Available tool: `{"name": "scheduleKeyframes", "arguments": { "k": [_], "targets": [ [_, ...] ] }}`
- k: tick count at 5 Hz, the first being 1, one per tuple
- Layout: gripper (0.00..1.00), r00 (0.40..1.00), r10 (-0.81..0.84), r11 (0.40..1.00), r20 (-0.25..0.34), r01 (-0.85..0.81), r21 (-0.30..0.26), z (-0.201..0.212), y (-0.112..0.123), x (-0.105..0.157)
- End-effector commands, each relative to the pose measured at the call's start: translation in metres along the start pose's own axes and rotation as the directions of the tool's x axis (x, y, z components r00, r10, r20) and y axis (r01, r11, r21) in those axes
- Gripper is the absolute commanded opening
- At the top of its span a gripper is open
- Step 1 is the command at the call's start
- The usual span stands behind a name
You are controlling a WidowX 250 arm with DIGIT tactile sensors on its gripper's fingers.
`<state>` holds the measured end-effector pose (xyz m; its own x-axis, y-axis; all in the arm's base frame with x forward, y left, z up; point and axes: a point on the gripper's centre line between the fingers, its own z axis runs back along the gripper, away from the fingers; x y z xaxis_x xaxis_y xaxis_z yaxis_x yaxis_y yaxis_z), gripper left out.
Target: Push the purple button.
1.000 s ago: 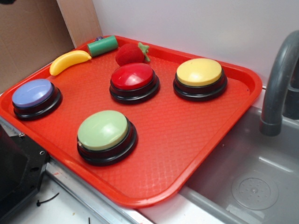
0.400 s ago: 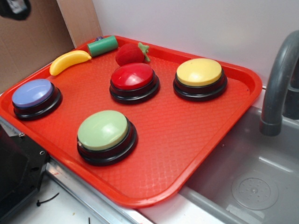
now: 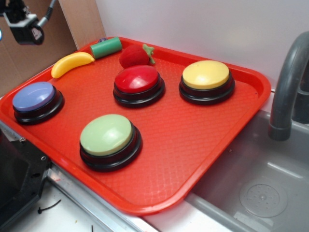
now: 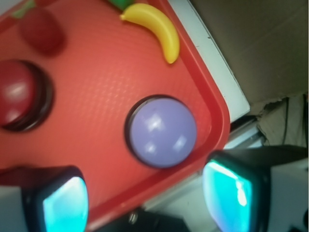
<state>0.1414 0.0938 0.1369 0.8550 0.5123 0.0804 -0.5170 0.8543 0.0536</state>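
The purple button [image 3: 35, 98], a periwinkle dome on a black base, sits at the left corner of the red tray [image 3: 203, 145]. In the wrist view the purple button [image 4: 161, 131] lies just above the gap between my fingers. My gripper [image 4: 149, 203] is open and empty, its teal pads [image 4: 65, 205] wide apart, high above the tray. In the exterior view only part of the gripper [image 3: 21, 21] shows at the top left corner, above and behind the purple button.
On the tray are a red button [image 3: 138, 84], a yellow button [image 3: 206, 79], a pale green button [image 3: 109, 140], a toy banana [image 3: 71, 64], a strawberry [image 3: 135, 55] and a green cylinder [image 3: 106, 47]. A grey faucet [image 3: 287, 87] and sink [image 3: 256, 193] lie right.
The gripper has come down into the top left corner of the exterior view, lower and further right than before. The buttons and toys have not moved.
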Motion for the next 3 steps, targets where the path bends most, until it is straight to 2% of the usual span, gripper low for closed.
{"name": "scheduleKeyframes", "arguments": {
  "k": [1,3],
  "targets": [
    [1.0,0.997,-0.077,0.997,0.026,0.076,0.03,-0.054,0.015,0.005],
    [1.0,0.994,-0.105,0.994,-0.027,0.106,0.038,-0.089,0.008,-0.003]
  ]
}}
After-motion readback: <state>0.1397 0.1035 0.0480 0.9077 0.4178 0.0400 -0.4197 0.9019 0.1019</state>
